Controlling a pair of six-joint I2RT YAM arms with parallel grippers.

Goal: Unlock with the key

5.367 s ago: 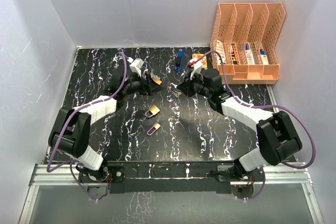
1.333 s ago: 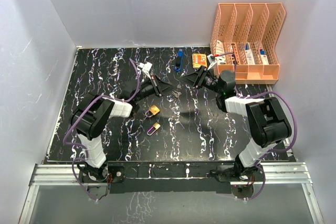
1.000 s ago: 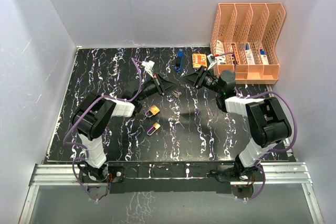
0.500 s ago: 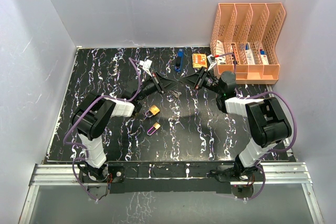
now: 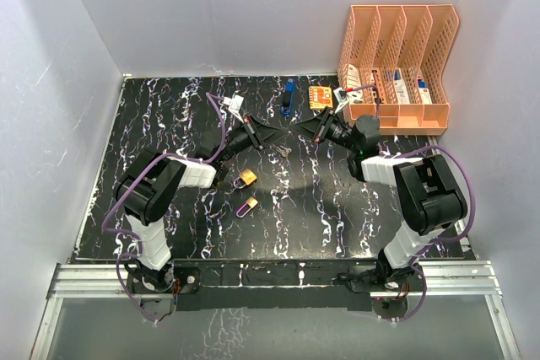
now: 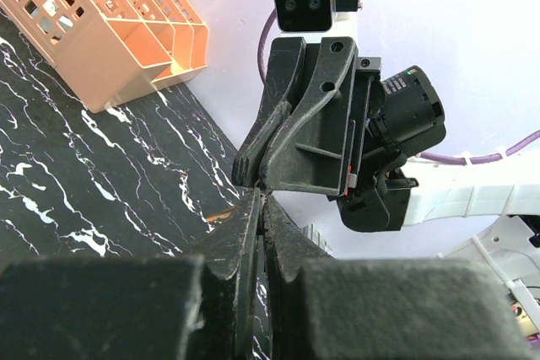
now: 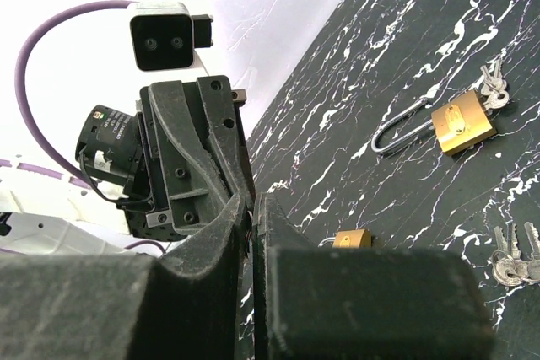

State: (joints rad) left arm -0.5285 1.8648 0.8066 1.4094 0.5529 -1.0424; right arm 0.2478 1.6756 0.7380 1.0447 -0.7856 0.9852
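My left gripper (image 5: 274,134) and right gripper (image 5: 294,130) meet tip to tip above the middle of the black marbled table. In the left wrist view my own jaws (image 6: 261,197) stand almost together on a thin sliver, seemingly the key seen edge-on. The right gripper (image 6: 251,179) faces them. My right jaws (image 7: 251,206) are pressed together on the same sliver. A brass padlock (image 5: 246,177) lies nearer the arm bases, with a smaller lock (image 5: 247,206) below it. An open-shackled brass padlock (image 7: 460,121) and another padlock (image 7: 354,239) lie on the table.
A bunch of spare keys (image 5: 283,151) lies just under the meeting fingertips, also low in the right wrist view (image 7: 510,265). An orange file rack (image 5: 396,65) stands at the back right. A blue pen-like thing (image 5: 288,97) and a small orange box (image 5: 318,96) lie near the back edge.
The right gripper's jaws have closed at the left gripper's tips. The left gripper has edged slightly towards the right one. The padlocks and spare keys on the table have not moved.
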